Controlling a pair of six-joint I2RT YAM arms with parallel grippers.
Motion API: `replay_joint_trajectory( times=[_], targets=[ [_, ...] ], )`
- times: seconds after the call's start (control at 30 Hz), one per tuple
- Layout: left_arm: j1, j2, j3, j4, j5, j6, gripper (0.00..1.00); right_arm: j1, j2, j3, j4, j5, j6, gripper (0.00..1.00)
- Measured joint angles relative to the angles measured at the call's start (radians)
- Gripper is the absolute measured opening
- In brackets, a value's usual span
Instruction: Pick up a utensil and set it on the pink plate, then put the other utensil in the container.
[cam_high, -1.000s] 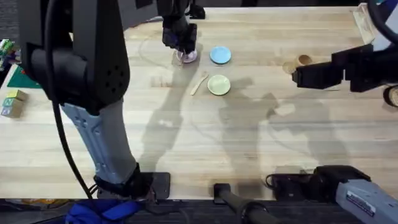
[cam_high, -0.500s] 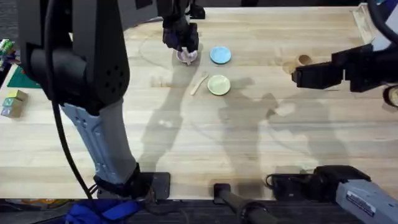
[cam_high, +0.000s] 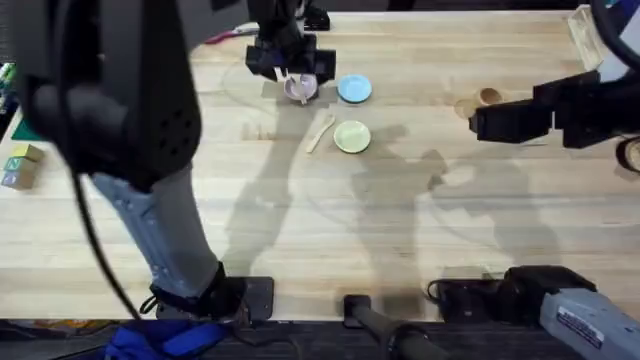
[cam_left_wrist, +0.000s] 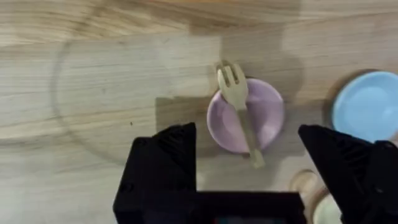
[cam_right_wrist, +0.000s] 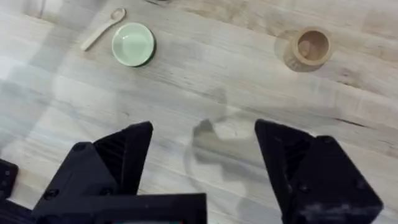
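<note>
A small wooden fork (cam_left_wrist: 239, 106) lies across the pink plate (cam_left_wrist: 268, 112), tines over its rim. My left gripper (cam_left_wrist: 245, 137) hangs open just above it, holding nothing; from overhead it (cam_high: 288, 66) sits at the far rim of the pink plate (cam_high: 301, 90). A wooden spoon (cam_high: 320, 132) lies on the table beside the pale green plate (cam_high: 352, 136). The container, a tan wooden cup (cam_high: 489, 97), stands upright at the right. My right gripper (cam_high: 478, 124) hovers open and empty just in front of the cup (cam_right_wrist: 309, 46); the spoon (cam_right_wrist: 102, 28) is far off.
A light blue plate (cam_high: 354, 89) sits right of the pink one. Coloured blocks (cam_high: 20, 165) lie at the left edge and a clear bin (cam_high: 585, 28) at the far right corner. My left arm stretches tall over the table's left half.
My left gripper has opened and lifted slightly, leaving the fork lying on the pink plate. The right arm has not moved.
</note>
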Motion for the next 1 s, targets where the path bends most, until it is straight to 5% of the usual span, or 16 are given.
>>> replay_joint_trajectory(
  times=[0.47,0.8,1.0],
  targets=[
    [0.0,-0.345,0.004,-0.227,-0.001,0.017,0.996,0.0,0.0,0.0,0.0,0.0,0.0,0.998],
    [0.0,-0.654,-0.271,-0.231,-0.011,0.019,0.993,0.0,0.0,0.0,0.0,0.0,0.015,0.998],
    [0.0,-0.884,-0.392,-0.243,0.064,0.046,0.993,0.0,0.0,0.0,0.002,0.0,0.04,0.998]
  ],
)
